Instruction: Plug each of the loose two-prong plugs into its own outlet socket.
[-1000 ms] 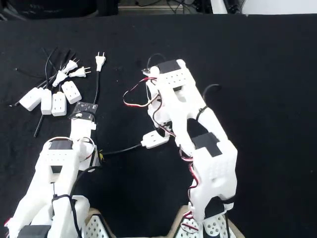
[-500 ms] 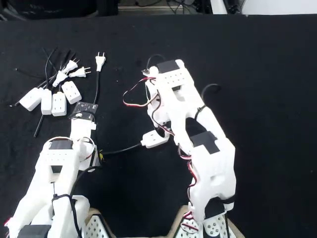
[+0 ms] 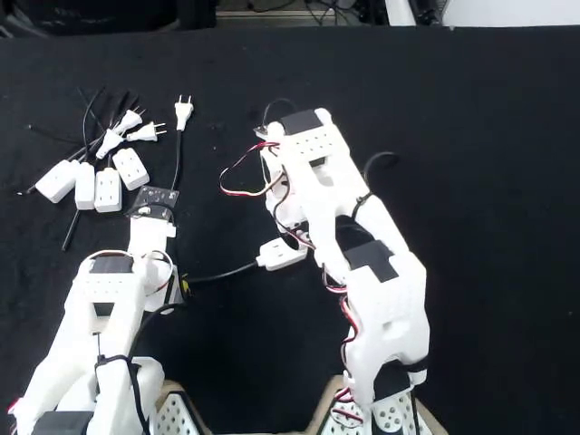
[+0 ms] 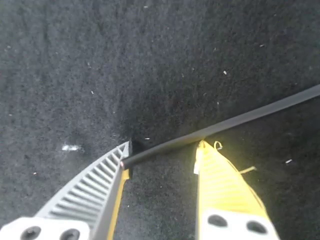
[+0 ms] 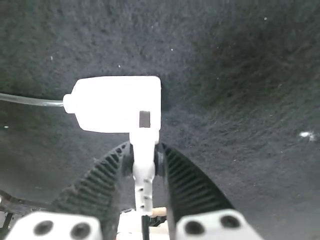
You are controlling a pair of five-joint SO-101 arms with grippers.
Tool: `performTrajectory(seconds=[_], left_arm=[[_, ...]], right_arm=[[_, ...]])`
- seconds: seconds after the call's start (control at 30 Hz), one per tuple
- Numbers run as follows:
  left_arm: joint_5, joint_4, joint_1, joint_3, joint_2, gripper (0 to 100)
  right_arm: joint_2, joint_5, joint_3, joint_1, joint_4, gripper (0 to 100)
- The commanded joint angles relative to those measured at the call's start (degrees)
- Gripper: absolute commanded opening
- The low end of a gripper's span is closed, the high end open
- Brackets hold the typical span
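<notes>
Far left on the desk [image 3: 489, 181], a bunch of spare sockets [image 3: 107, 188] and loose plugs [image 3: 145, 132] sat in a heap. None were mated yet, so there was plenty left to do. My left end effector [image 4: 162, 147] had its fingers apart, tips down at the black cable [image 4: 250, 117] without pinching it. That cable ran right to the socket [image 5: 117, 104] lying flat mid-desk. My right end effector [image 5: 144, 147] was clamped on a plug [image 5: 144, 175] butted against that socket's face, and I couldn't tell if the prongs were fully home. My worry was that nothing really pinned the socket, so any push could just skate it along the desk instead of seating the plug. And if the plug twisted in my grip, the prongs would jam, or letting go crooked could lever it back out.
</notes>
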Motion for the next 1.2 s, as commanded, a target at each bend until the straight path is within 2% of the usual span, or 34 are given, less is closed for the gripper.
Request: performTrajectory(seconds=[0.0, 0.33, 0.63, 0.77, 1.17], left_arm=[[-0.18, 0.09, 1.89, 1.19, -0.44, 22], [-0.18, 0.09, 1.89, 1.19, -0.44, 22], [-0.18, 0.09, 1.89, 1.19, -0.44, 22], [-0.18, 0.09, 1.89, 1.19, -0.44, 22], [-0.18, 0.09, 1.89, 1.19, -0.44, 22]], right_arm=[[1.36, -0.70, -4.09, -1.76, 1.76, 1.0], [0.40, -1.67, -3.30, -1.58, 1.85, 1.0], [-11.65, -1.49, 4.00, -2.02, 1.85, 1.0], [-11.03, 1.14, 4.44, -2.02, 1.85, 1.0], [-6.46, 1.41, 4.26, -1.67, 1.85, 1.0]])
